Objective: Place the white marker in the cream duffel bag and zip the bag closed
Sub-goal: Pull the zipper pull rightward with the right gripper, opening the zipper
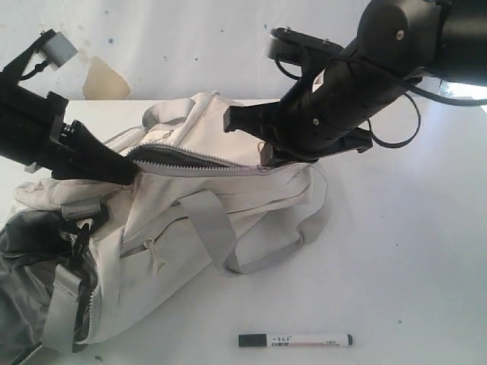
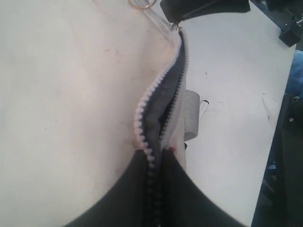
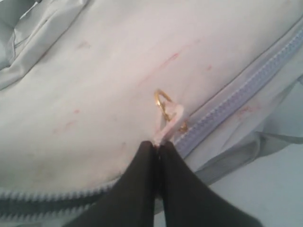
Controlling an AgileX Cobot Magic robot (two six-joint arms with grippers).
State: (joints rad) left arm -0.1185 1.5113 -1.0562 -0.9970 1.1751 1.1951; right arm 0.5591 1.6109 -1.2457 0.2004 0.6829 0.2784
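Observation:
The cream duffel bag [image 1: 198, 213] lies on the white table, its grey zipper [image 1: 190, 161] parted into a dark slit along the top. My left gripper [image 1: 132, 173] [image 2: 156, 152] is shut on the zipper's edge at the slit's left end; the teeth run between its fingers. At the slit's right end my right gripper [image 1: 266, 157] [image 3: 157, 145] is shut on the zipper pull tab [image 3: 170, 123], which carries a gold ring [image 3: 162, 103]. The white marker [image 1: 295, 340] with its black cap lies flat on the table in front of the bag, away from both grippers.
A dark grey fabric item [image 1: 30, 258] lies against the bag's left end. Grey webbing handles [image 1: 217, 232] drape over the bag's front. The table's edge [image 2: 277, 123] shows in the left wrist view, with dark equipment beyond it.

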